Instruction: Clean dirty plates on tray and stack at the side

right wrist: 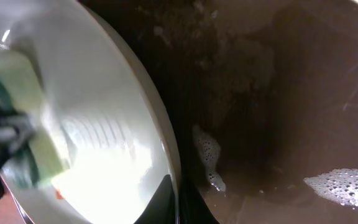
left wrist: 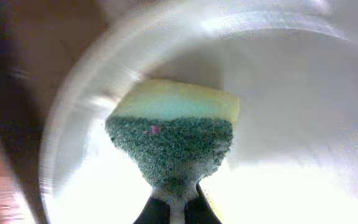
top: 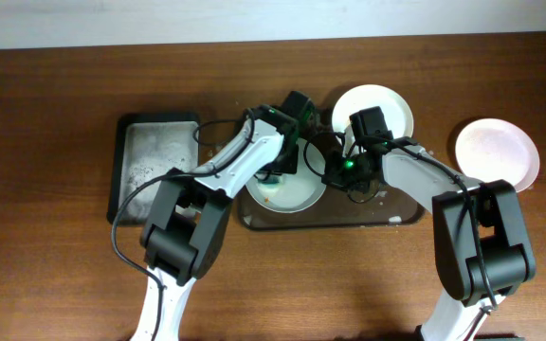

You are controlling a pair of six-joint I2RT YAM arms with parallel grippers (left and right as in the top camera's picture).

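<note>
My left gripper, closed on the yellow-green sponge, sits on the round white plate mid-frame, while my right gripper pinches its right rim.

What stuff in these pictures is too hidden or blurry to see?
Left wrist: the rim of the scrubbed plate is blurred; the bottom edge cuts off the left end effector holding the sponge.
Overhead: arms cover part of that plate.
Right wrist: the sponge is blurred, cut by the left edge.
</note>
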